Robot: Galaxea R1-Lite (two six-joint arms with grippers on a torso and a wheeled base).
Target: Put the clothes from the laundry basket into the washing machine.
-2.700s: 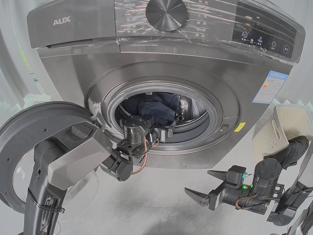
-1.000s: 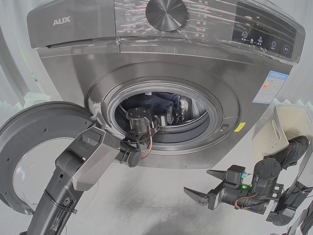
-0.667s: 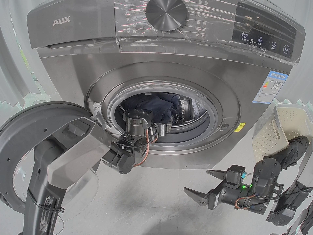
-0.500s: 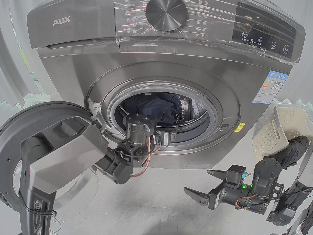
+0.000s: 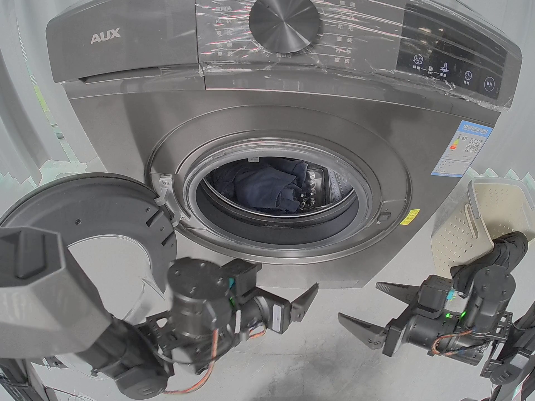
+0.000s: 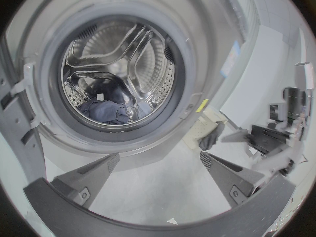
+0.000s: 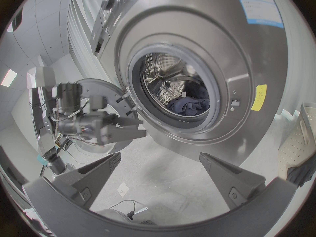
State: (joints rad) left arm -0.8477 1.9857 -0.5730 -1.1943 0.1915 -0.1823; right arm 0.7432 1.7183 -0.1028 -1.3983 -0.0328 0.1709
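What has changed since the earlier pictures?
The left hand drew back out of the washing machine drum, upward, open and empty. The right hand shifted slightly to the right. The dark clothes inside, the laundry basket and its hanging garment stayed.

The washing machine (image 5: 139, 118) carries a short brand mark (image 5: 105, 35) in pale capital letters at the upper left corner of its front, on the drawer panel (image 5: 145, 57). Two columns of small characters (image 5: 222, 23) flank the dial (image 5: 284, 20), too fine to make out under the plastic film. The dark display (image 5: 446, 65) at the upper right shows a row of white icons. A blue-and-white label (image 5: 461, 148) with a square code sits near the right edge. A small yellow sticker (image 5: 409, 216) lies below it, beside the door opening.
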